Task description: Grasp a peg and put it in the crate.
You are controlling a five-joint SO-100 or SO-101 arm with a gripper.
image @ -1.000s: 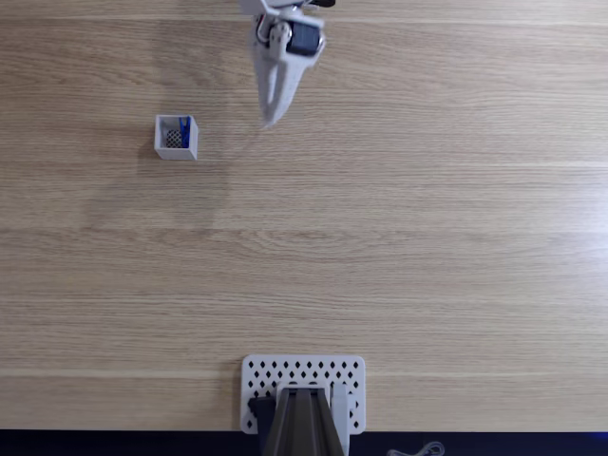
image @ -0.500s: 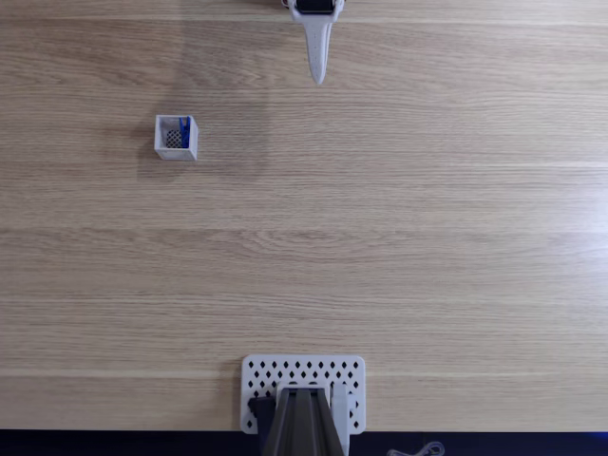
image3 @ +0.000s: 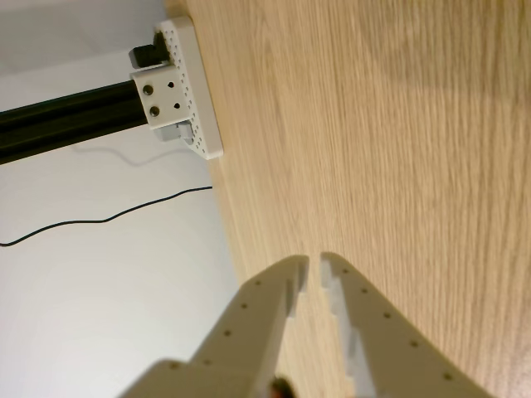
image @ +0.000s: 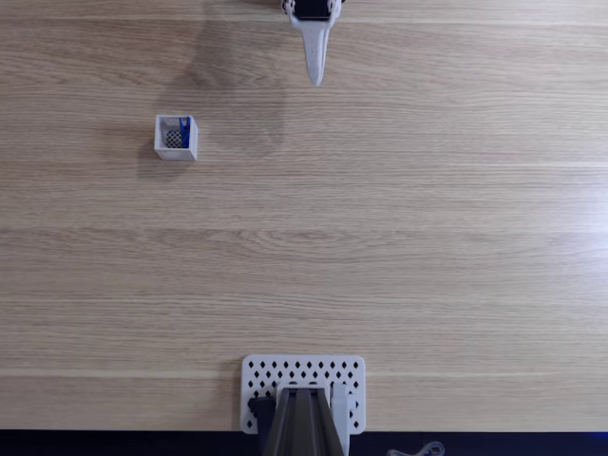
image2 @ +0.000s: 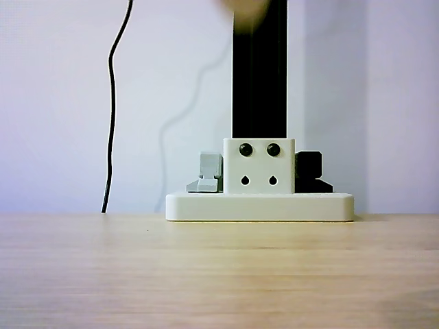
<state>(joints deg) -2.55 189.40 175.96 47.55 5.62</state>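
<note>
Your fixed view shows the peg (image: 183, 130) standing inside the crate (image: 176, 137); the wrist view shows the gripper (image3: 314, 267) fingers nearly together (empty), over the desk (image3: 398, 124).

Light wooden table (image: 399, 237), white crate (image: 176, 138) left, perforated white plate (image: 304, 378) at near edge

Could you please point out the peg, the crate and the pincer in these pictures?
peg (image: 184, 130): fixed view, on its blue body inside the crate.
crate (image: 177, 152): fixed view, on its white near wall.
pincer (image3: 315, 267): wrist view, midway between the nearly closed fingertips.
</note>
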